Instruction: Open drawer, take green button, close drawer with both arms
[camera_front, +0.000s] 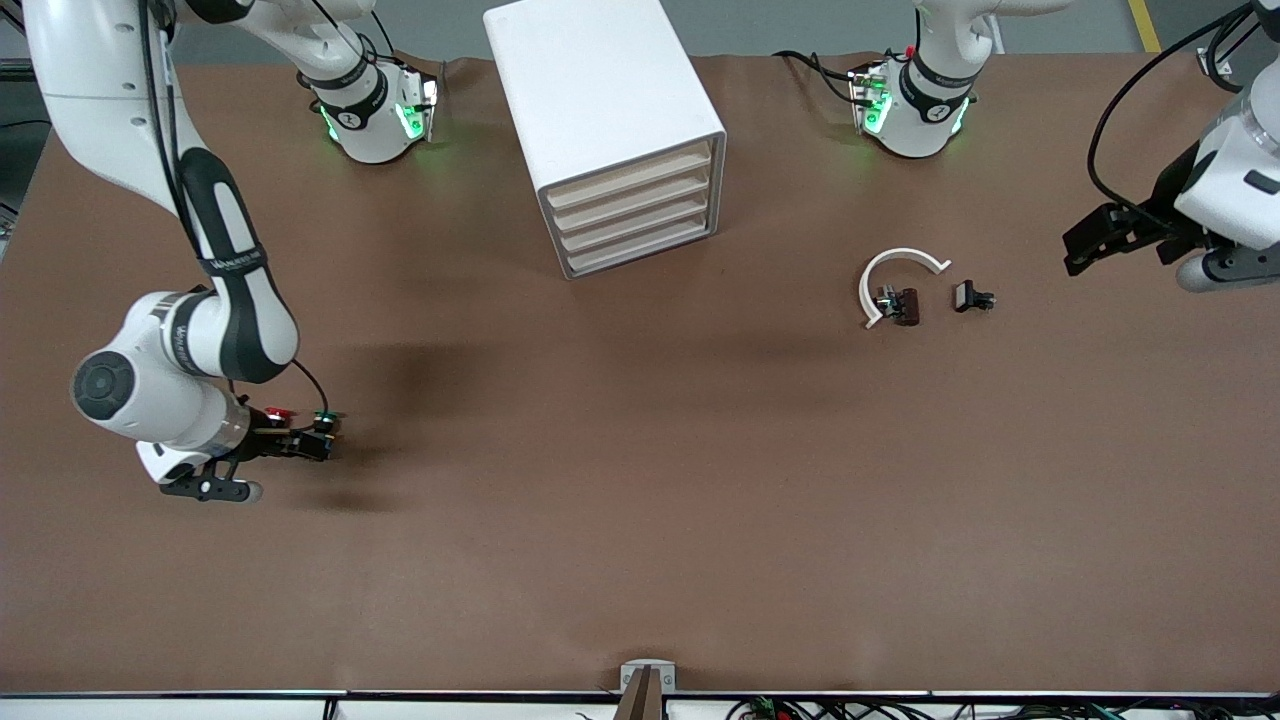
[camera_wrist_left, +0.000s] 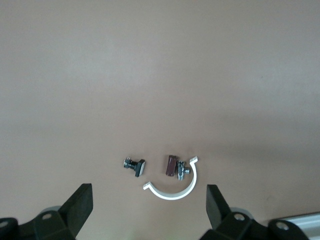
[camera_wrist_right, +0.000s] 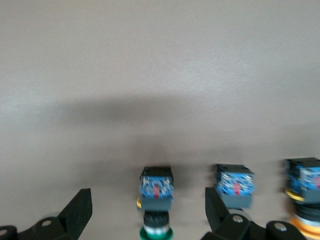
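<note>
We see a white cabinet with cream drawer fronts on the brown tabletop. The button has a green cap and a blue-and-black body.

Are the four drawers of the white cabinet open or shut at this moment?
Shut. All four cream drawer fronts sit flush in the white cabinet; none sticks out.

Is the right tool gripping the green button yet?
Apart. In the right wrist view the right tool is open, its fingers standing either side of the green button with brown table showing between each finger and the button's body.
</note>
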